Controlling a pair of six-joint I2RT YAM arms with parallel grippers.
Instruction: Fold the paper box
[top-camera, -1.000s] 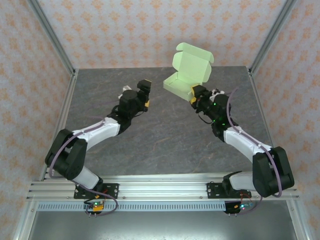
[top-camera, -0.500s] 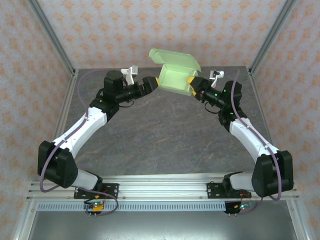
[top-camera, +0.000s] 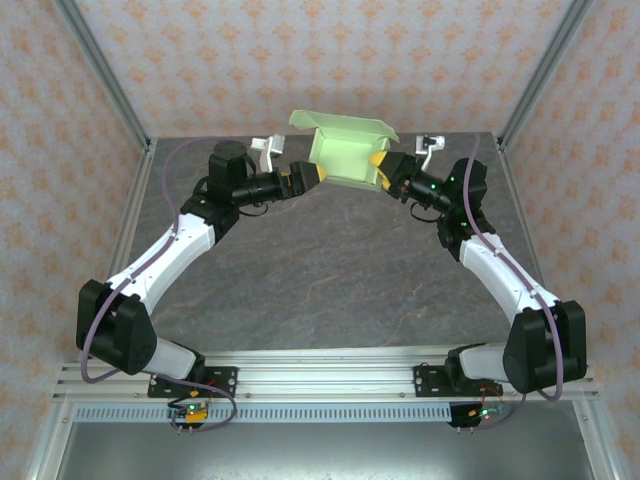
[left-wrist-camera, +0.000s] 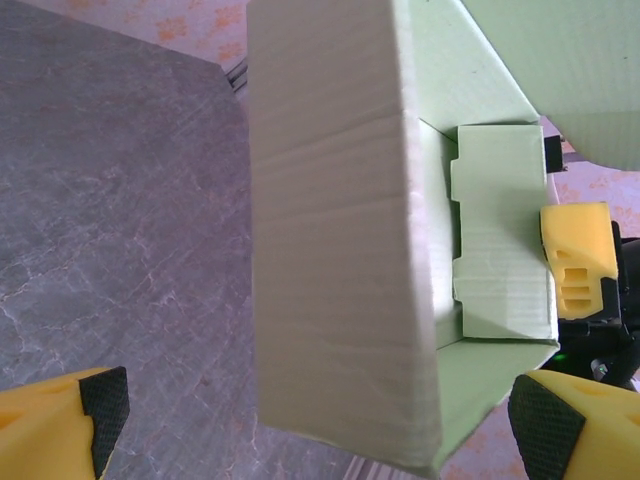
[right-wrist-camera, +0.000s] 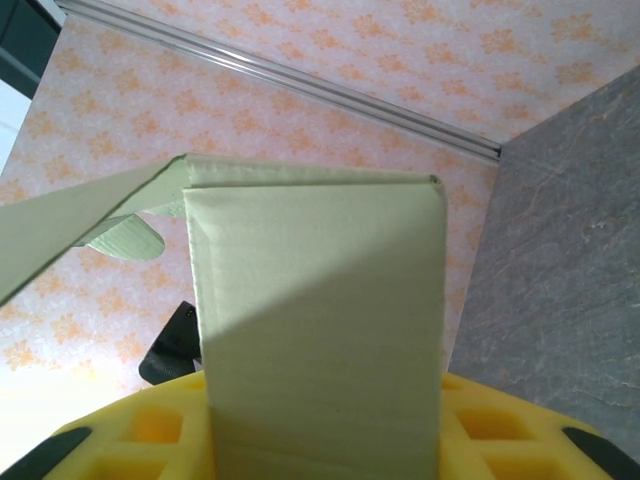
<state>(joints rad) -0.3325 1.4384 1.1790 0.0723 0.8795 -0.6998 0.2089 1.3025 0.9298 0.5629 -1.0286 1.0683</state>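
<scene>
The paper box (top-camera: 345, 155) is pale green, its lid hinged open, and it hangs above the back of the table. My right gripper (top-camera: 381, 172) is shut on its right side wall; in the right wrist view that wall (right-wrist-camera: 320, 330) rises from between the yellow fingers of the right gripper (right-wrist-camera: 322, 455). My left gripper (top-camera: 308, 174) is open at the box's left end. In the left wrist view the box's left wall (left-wrist-camera: 340, 250) stands between the spread fingers of the left gripper (left-wrist-camera: 322, 415), and a yellow right fingertip (left-wrist-camera: 575, 260) shows at the far wall.
The grey stone-patterned table (top-camera: 320, 270) lies under both arms. Patterned walls and slanted aluminium posts (top-camera: 105, 75) close in the back and sides. A metal rail (top-camera: 320, 372) carries the arm bases at the near edge.
The right arm raised the box and carried it left and toward the back wall. The left arm swung up to the box's left end, its open fingers now around that wall.
</scene>
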